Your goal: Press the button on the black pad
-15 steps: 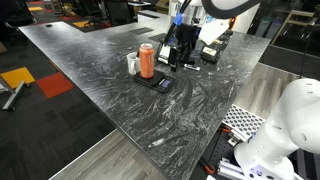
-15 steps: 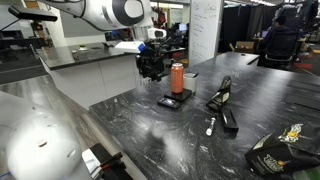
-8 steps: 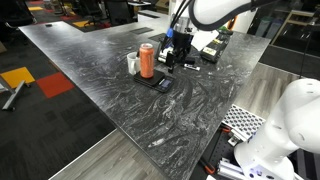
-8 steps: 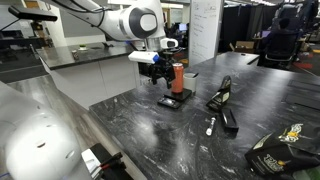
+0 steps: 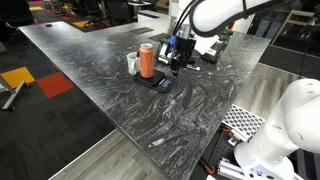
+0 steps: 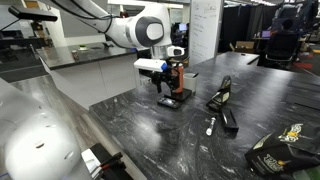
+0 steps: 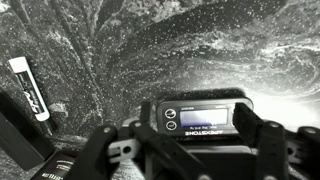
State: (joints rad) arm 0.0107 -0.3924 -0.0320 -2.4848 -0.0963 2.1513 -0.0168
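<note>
Within the last second the gripper (image 5: 171, 62) has swung in and dropped, jaws spread, close over the black pad (image 5: 162, 84) (it lies under the orange can (image 5: 147, 61), toward the far side of the table (image 5: 120, 115)), so the button press looks imminent.

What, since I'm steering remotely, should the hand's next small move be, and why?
Probably ease the hand down and sideways, bringing one fingertip over the round buttons on the black pad: in the wrist view they lie ahead, between the open fingers, untouched.
</note>
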